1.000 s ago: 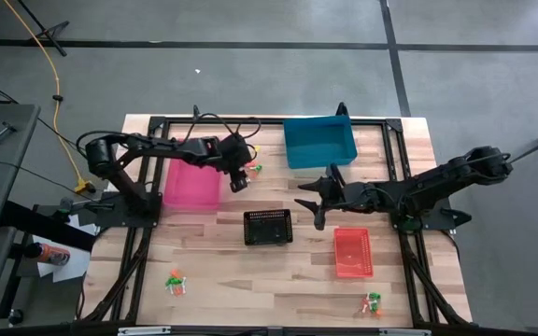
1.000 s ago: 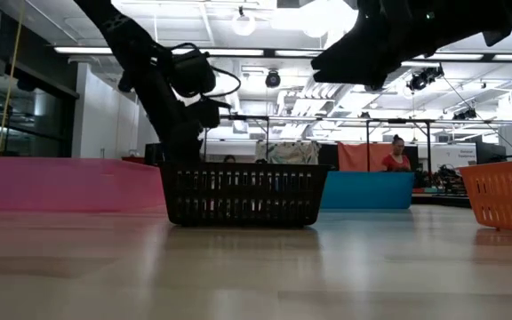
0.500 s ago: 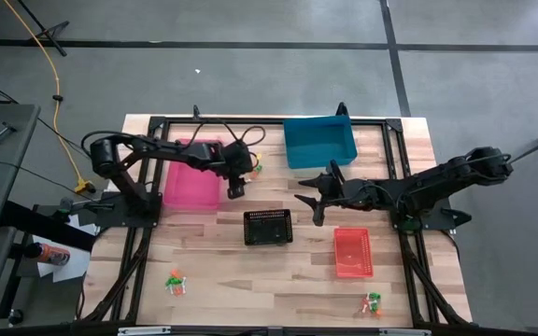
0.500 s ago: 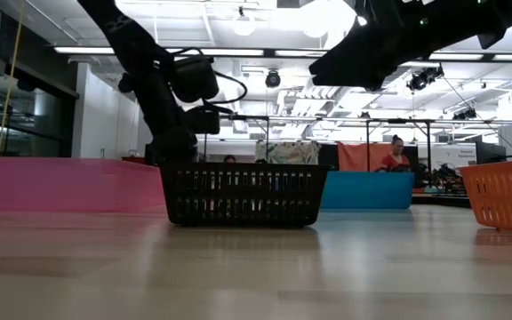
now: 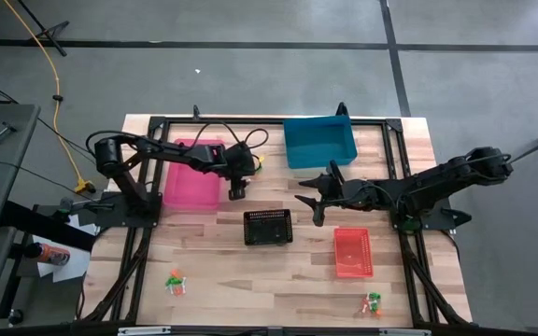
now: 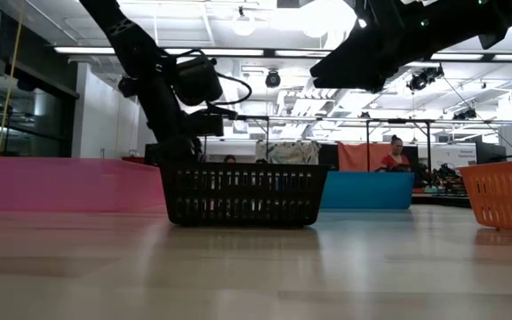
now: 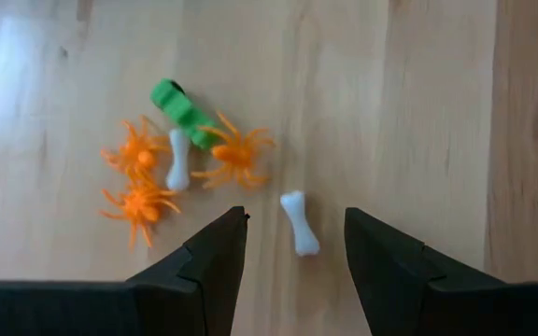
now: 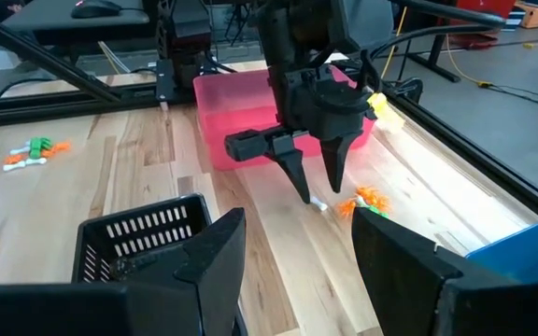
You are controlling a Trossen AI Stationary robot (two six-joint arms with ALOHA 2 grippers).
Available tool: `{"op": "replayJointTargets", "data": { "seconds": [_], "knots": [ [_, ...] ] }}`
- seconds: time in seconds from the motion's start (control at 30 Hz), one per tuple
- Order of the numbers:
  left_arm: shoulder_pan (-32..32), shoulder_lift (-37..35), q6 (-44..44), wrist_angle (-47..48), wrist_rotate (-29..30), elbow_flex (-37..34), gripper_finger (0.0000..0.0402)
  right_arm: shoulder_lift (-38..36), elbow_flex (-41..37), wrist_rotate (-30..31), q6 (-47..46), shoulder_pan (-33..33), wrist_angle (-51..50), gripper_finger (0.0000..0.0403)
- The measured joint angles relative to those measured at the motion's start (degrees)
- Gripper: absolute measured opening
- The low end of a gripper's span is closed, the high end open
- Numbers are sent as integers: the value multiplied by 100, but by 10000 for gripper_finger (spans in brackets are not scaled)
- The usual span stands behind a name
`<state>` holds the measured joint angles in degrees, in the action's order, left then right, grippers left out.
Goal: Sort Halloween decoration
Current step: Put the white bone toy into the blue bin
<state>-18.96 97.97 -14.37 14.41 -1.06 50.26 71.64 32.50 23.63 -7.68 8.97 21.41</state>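
A: At ten o'clock on the table (image 5: 204, 280), beside the pink bin (image 5: 191, 189), your left gripper (image 7: 292, 245) hangs spread, nothing held, straddling a white bone (image 7: 298, 222).

B: And the other trinkets?

A: Orange spiders (image 7: 234, 153), a second bone (image 7: 177, 159) and a green piece (image 7: 180, 105) sit just beside it. Descend crooked and, in my judgement, you'll nudge the bone away or snag a spider.

B: Anything changed?

A: Your left gripper has drawn in toward the cluster. Your right gripper (image 5: 318, 200), also spread and empty, hasn't moved from centre.
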Motion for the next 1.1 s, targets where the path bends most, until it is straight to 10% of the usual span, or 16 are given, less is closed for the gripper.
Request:
{"op": "replayJointTargets", "data": {
  "seconds": [1.1],
  "knots": [
    [151, 165, 231, 423, 279, -4, 108, 0, 0, -3, -450, 4, -324, 193]
  ]
}}
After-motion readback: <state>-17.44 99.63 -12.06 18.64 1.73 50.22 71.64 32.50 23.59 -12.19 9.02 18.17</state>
